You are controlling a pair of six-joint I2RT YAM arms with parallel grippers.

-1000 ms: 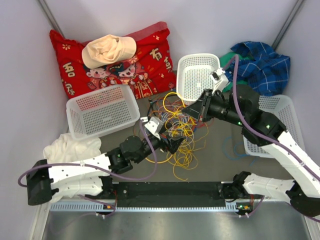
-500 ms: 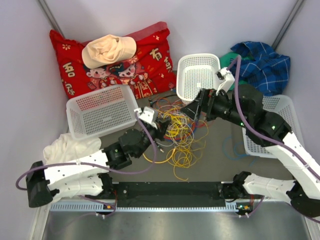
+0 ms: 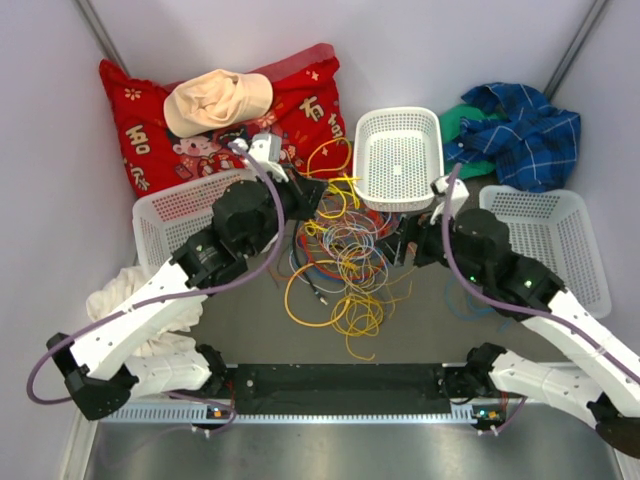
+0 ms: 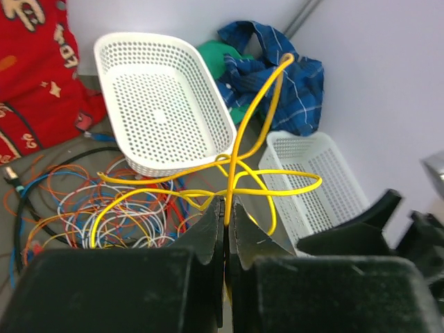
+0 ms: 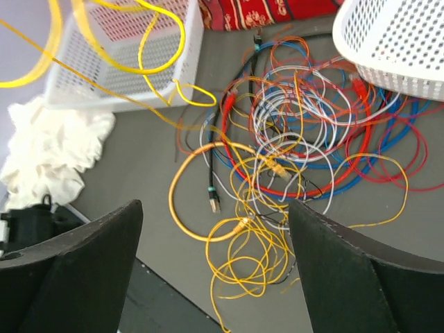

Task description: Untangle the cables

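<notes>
The cables [image 3: 345,262] lie in a loose tangle of yellow, red, blue, white and orange loops on the grey table between the arms. My left gripper [image 3: 308,195] is at the tangle's far left edge, shut on a yellow cable [image 4: 239,132]. That cable rises from the closed fingertips [image 4: 216,211] and loops out over the heap. My right gripper [image 3: 396,240] hovers at the tangle's right side, open, with nothing between its fingers [image 5: 76,263]. In the right wrist view the tangle [image 5: 298,132] lies spread below, and the lifted yellow cable [image 5: 159,41] crosses the upper left.
Three white perforated baskets stand around: one on the left [image 3: 160,225], one at the back centre [image 3: 398,155], one on the right [image 3: 545,240]. A red pillow [image 3: 300,120] with a beige cap [image 3: 215,100] lies at the back left. A blue plaid cloth [image 3: 520,120] is at the back right and a white cloth [image 3: 130,300] at the left.
My left gripper closed on the yellow cable and carried it up and toward the far side. My right gripper opened, let go of the tangle and drew back toward the right.
</notes>
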